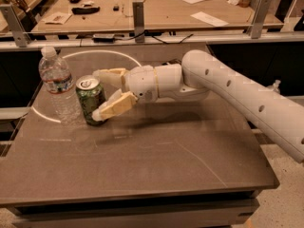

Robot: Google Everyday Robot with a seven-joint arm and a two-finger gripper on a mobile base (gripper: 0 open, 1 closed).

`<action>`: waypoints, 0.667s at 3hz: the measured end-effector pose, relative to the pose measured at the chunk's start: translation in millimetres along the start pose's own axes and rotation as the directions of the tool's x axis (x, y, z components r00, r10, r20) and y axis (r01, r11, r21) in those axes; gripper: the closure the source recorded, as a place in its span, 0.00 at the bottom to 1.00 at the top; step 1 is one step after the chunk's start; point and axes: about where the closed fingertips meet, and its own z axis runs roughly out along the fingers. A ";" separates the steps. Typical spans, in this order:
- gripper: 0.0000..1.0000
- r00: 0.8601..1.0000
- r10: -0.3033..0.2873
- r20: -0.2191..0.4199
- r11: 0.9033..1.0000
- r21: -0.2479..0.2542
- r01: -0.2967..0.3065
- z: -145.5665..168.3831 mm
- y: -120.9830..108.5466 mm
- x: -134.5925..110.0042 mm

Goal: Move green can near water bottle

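The green can (89, 100) stands upright on the dark table (156, 165), at its left side. It is close beside the water bottle (58, 85), which stands just to its left. My gripper (96, 94) reaches in from the right at can height. Its fingers are spread apart. The far finger (110, 74) lies behind the can's top. The near finger (116, 107) lies against or just off the can's front right side. The jaws do not squeeze the can.
A white ring (99, 56) is marked on the tabletop around the bottle and can. My white arm (237, 94) crosses the right half of the table. A wooden workbench (156, 8) with papers and small tools stands behind a metal rail (142, 39).
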 end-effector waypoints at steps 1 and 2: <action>0.00 0.999 0.025 0.021 0.997 0.069 -0.026 -36.5 -1.9 1.3; 0.00 0.999 0.026 0.023 0.996 0.079 -0.028 -42.1 -2.0 1.0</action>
